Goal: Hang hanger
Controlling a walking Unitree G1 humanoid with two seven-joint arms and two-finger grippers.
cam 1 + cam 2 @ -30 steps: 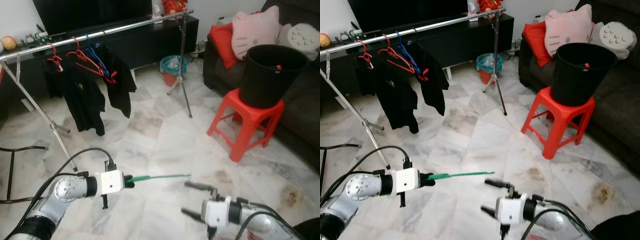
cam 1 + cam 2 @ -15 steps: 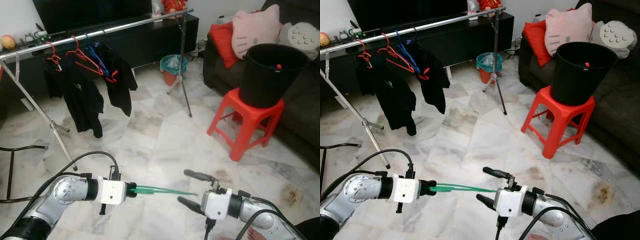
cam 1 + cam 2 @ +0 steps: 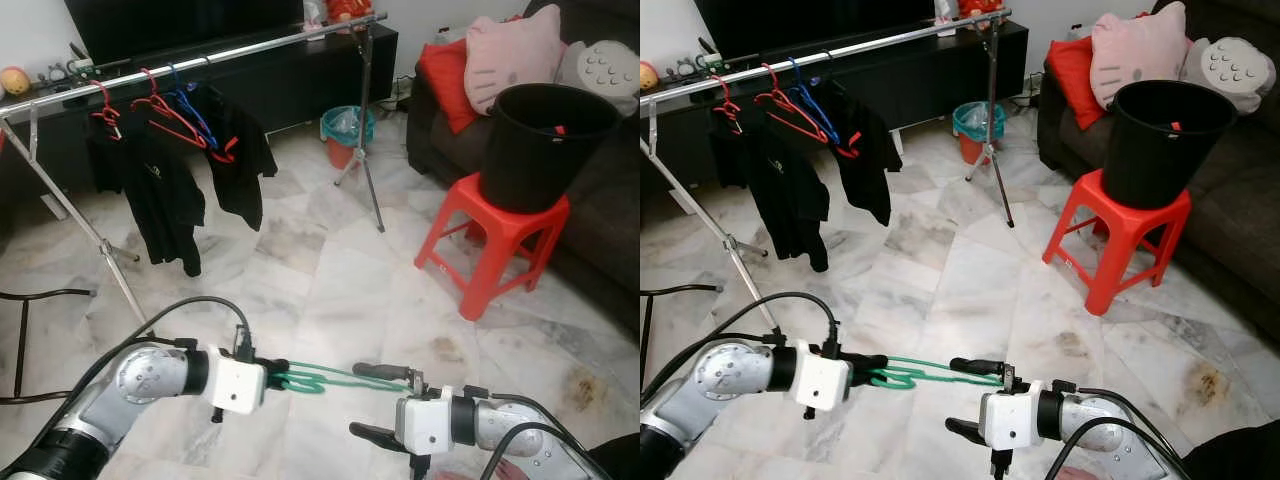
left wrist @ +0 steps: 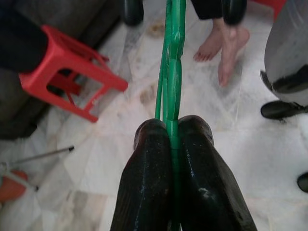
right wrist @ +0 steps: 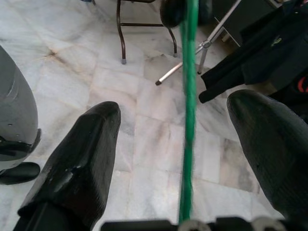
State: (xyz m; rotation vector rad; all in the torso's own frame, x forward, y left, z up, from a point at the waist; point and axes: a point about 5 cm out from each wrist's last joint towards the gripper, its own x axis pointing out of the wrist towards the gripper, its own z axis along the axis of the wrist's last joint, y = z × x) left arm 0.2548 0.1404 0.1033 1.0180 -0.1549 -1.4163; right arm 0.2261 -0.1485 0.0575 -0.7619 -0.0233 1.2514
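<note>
Left gripper (image 3: 276, 378), lower left of the frame, is clamped on a green plastic hanger (image 3: 330, 378) held level above the marble floor (image 3: 320, 270). Right gripper (image 3: 380, 402), lower centre, is spread wide, the hanger's far end lying between its fingers.

- The floor (image 3: 330, 270) is pale marble tile with grey and brown marks.
- A long silver clothes rail (image 3: 200, 62) runs across the far left on thin metal legs.
- Black shirts (image 3: 165, 190) hang from it on red and blue hangers (image 3: 175, 110).
- Behind the rail is a low black TV cabinet (image 3: 290, 80).
- A small red bin with a blue liner (image 3: 345, 135) sits on the floor by the cabinet.
- On the right, a black bucket (image 3: 545, 140) stands on a red plastic stool (image 3: 495, 245).
- Far right is a dark sofa (image 3: 600, 220) with red, pink and grey cushions (image 3: 505, 65).
</note>
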